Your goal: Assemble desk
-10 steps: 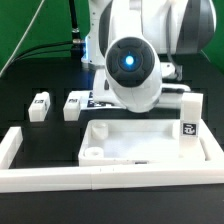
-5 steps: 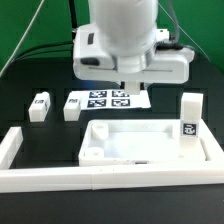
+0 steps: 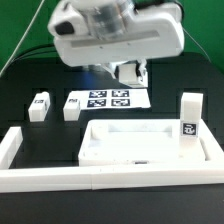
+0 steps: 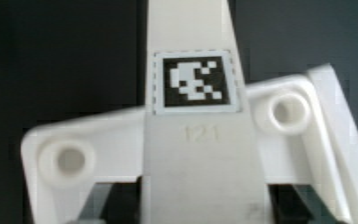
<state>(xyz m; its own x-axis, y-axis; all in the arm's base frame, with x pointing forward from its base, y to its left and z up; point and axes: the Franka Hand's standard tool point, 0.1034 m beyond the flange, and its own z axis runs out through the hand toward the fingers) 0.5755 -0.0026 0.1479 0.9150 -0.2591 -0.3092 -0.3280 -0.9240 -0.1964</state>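
Note:
The white tray-like tabletop lies inside the border frame. In the wrist view the tabletop shows two round corner sockets. One white leg stands upright at the tabletop's corner on the exterior view's right. Two more legs lie on the black table at the left. My gripper is shut on another white leg, whose tag faces the wrist camera, with the tabletop behind it. In the exterior view the gripper hangs under the arm, above the far side of the marker board.
The marker board lies flat behind the tabletop. The long white border frame runs along the front and both sides. The arm's body fills the top of the exterior view. Green backdrop behind.
The arm's body has turned and lifted from just over the tabletop to the top of the exterior view. The gripper now hangs higher, beyond the marker board. The loose legs and the tabletop have not moved.

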